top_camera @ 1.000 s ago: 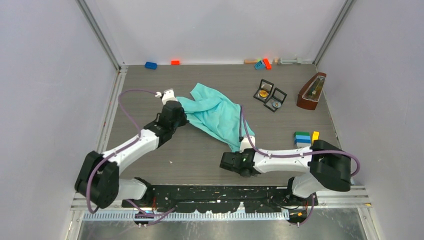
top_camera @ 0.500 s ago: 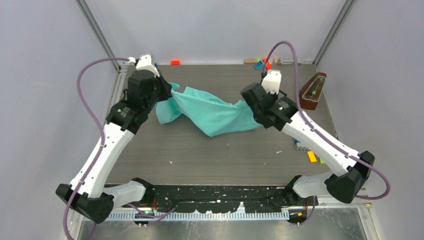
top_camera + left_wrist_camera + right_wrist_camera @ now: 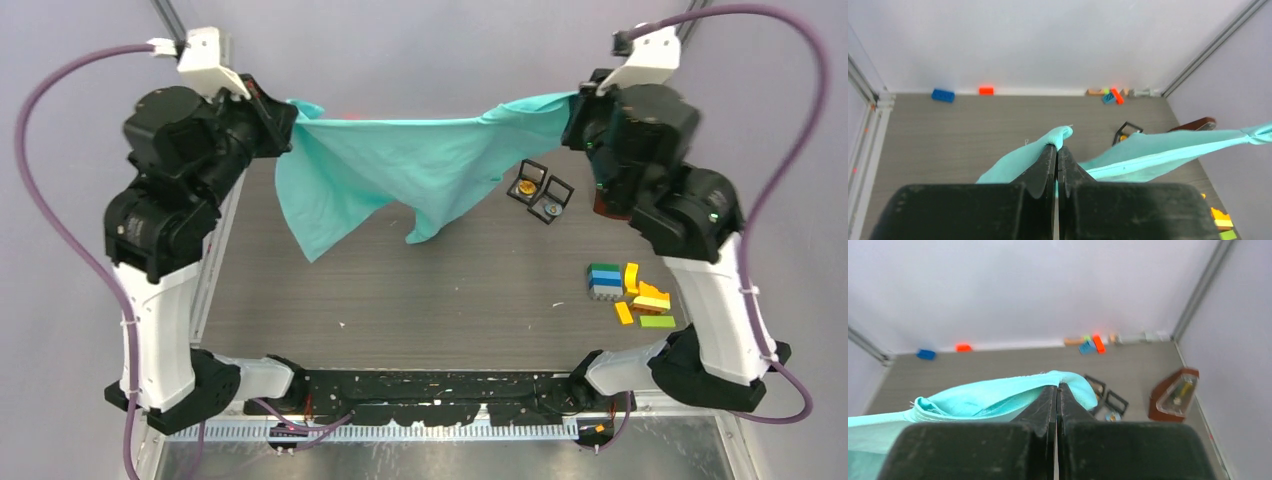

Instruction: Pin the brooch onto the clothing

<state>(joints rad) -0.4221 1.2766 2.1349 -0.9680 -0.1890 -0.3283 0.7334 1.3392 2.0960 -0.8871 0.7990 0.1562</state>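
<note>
Two claws hold the T-shirt [image 3: 400, 165] up in the air. The left claw [image 3: 283, 115] is pressed together on one bunched corner and the right claw [image 3: 572, 112] pinches another. The cloth stretches taut between them and sags to a loose tip below the span; I cannot tell whether that tip touches the counter [image 3: 400, 300].

Judged from this, the job is barely begun. Nothing is pinned, and the shirt is not laid flat. Left to do: lower and spread it, let go, fetch the brooch and fasten it.

Walls and corner posts stand close outside each claw, so there is little room outward. The widest bare counter lies beneath the claws and back toward the arm bases.

Below the right claw a wooden metronome [image 3: 1175, 395] sits near the side wall. Just inward of it are two small open black cases [image 3: 527, 183], each holding a small round piece; one is likely the brooch. Toy bricks [image 3: 640, 298] lie lower on that side.
</note>
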